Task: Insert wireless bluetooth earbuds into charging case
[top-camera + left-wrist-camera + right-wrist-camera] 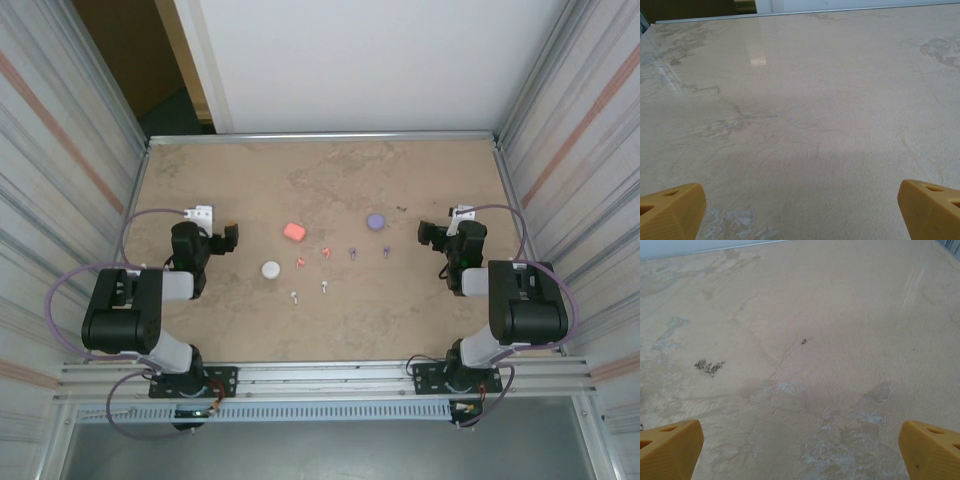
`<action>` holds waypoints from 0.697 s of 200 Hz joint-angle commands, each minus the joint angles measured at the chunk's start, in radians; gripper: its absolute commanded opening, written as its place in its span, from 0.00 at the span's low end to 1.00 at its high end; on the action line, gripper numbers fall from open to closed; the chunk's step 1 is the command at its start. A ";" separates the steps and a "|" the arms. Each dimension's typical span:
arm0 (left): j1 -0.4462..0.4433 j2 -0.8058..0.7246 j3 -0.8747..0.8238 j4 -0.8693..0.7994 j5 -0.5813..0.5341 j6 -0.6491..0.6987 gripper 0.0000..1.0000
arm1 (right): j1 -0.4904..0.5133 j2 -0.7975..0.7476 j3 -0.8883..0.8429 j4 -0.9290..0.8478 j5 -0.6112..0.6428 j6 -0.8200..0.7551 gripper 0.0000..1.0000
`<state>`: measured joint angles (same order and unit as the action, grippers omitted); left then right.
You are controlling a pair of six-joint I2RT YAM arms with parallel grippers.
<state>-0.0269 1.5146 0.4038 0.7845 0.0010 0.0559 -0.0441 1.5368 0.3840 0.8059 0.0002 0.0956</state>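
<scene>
In the top view we find the wireless bluetooth earbuds (326,252) scattered at the middle of the table (420,330). They lie between the two grippers and well apart from both, at about 3 to 4 o'clock from the left gripper (230,238) and 8 to 9 o'clock from the right gripper (428,235). They are tiny stemmed pieces, each much smaller than the cases: a pink-red pair (300,262), a purple pair (352,253) at 3 o'clock of it, and a white pair (294,296) at 6 o'clock, nearest the arm bases. The pink-red case (293,231) lies at 12 o'clock of its pair, the white case (271,269) at 9 o'clock of it, and the purple case (375,221) at 1 o'clock of the purple pair. In our wrist views the left gripper's yellow fingertips (670,210) and the right's (670,447) stand wide apart at the bottom corners, gripping nothing, with table surface between them.
</scene>
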 commanded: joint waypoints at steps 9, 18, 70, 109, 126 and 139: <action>0.003 -0.001 0.008 0.007 0.011 0.013 0.99 | 0.001 0.006 0.024 -0.008 0.008 -0.005 0.99; 0.004 0.001 0.009 0.006 0.013 0.014 0.99 | 0.001 0.006 0.024 -0.008 0.007 -0.004 0.99; 0.003 -0.010 0.004 0.010 -0.006 0.005 0.99 | -0.016 0.000 0.015 0.005 -0.020 0.006 0.99; 0.005 -0.145 -0.002 -0.085 -0.020 -0.003 0.99 | -0.045 -0.117 0.032 -0.126 -0.041 0.039 0.99; 0.005 -0.220 -0.013 -0.123 -0.031 -0.006 0.99 | -0.052 -0.205 0.084 -0.295 -0.065 0.061 0.99; 0.005 -0.284 -0.002 -0.198 -0.037 -0.028 0.99 | -0.047 -0.262 0.122 -0.398 -0.080 0.075 0.99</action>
<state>-0.0269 1.3392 0.3985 0.6876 -0.0086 0.0547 -0.0902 1.3876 0.4210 0.6159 -0.0387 0.1242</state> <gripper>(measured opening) 0.986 0.988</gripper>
